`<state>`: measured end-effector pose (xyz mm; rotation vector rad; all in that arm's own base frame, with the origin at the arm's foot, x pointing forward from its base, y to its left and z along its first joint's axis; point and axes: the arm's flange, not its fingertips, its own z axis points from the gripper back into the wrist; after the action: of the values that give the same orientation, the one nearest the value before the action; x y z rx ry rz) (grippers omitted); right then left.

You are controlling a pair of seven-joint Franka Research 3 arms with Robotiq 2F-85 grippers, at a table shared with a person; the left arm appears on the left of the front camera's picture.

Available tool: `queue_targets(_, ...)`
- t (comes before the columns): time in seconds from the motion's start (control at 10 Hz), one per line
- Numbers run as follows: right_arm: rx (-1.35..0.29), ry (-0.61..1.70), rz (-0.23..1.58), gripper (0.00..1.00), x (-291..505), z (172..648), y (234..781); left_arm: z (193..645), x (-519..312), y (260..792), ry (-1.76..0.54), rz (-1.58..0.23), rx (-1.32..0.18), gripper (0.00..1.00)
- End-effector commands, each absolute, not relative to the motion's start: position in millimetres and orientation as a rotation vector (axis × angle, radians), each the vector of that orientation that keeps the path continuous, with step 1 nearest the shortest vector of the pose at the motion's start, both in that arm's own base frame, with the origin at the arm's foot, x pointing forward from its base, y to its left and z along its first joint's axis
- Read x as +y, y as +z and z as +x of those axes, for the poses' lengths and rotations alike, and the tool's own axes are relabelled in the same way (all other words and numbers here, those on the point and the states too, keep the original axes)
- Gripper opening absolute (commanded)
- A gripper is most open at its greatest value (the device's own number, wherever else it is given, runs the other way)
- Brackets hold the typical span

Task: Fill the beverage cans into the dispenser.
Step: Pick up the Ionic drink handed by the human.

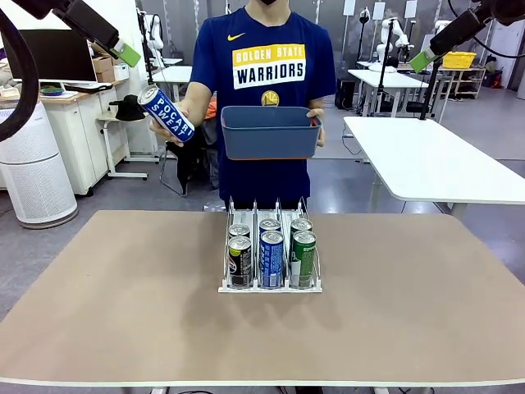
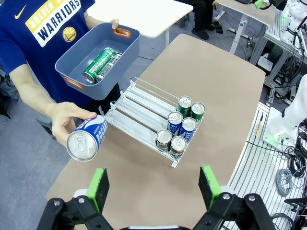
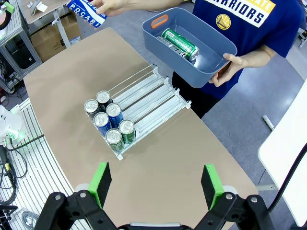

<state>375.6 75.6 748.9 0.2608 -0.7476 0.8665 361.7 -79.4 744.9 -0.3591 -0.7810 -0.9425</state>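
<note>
DESK: What's in frame?

FIELD: A tan worktop (image 1: 123,295), with a person (image 1: 267,98) at its far side. One hand carries a blue-grey tub (image 1: 271,135) and the other holds a blue can (image 1: 166,113) out toward the robot's left. Mid-worktop, the dispenser (image 2: 136,103) carries six beverage cans (image 1: 271,256), two per lane, at its near end. The left pincer (image 2: 154,184) and right pincer (image 3: 156,182) hang high, jaws wide apart, empty.

DESK: Risk?

FIELD: Likely the handover. The offered can lies tilted in the hand, so a pincer closing off-centre could knock it loose. A can set astride a thin divider could also jam its lane.

DESK: Do the views differ?

FIELD: Both wrist views look into the tub and find a green can (image 3: 180,42) lying there, with what looks like a dark one beside it; from the front the tub's wall hides them
</note>
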Motion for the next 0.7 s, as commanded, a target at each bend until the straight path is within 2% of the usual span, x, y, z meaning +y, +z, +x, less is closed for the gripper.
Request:
queue_targets(0.0,-0.746,0.866,0.261,1.0,76,375,748,362,-79,745,-0.93,-0.361,-0.777,1.0)
queue_targets(0.2,-0.746,0.866,0.261,1.0,76,375,748,362,-79,745,-0.943,-0.359,-0.781,1.0)
queue_targets(0.3,-0.746,0.866,0.261,1.0,76,375,748,367,-76,743,-0.923,-0.332,-0.727,1.0)
queue_targets(0.6,-0.746,0.866,0.261,1.0,76,375,748,401,-68,729,-0.937,-0.21,-0.693,1.0)
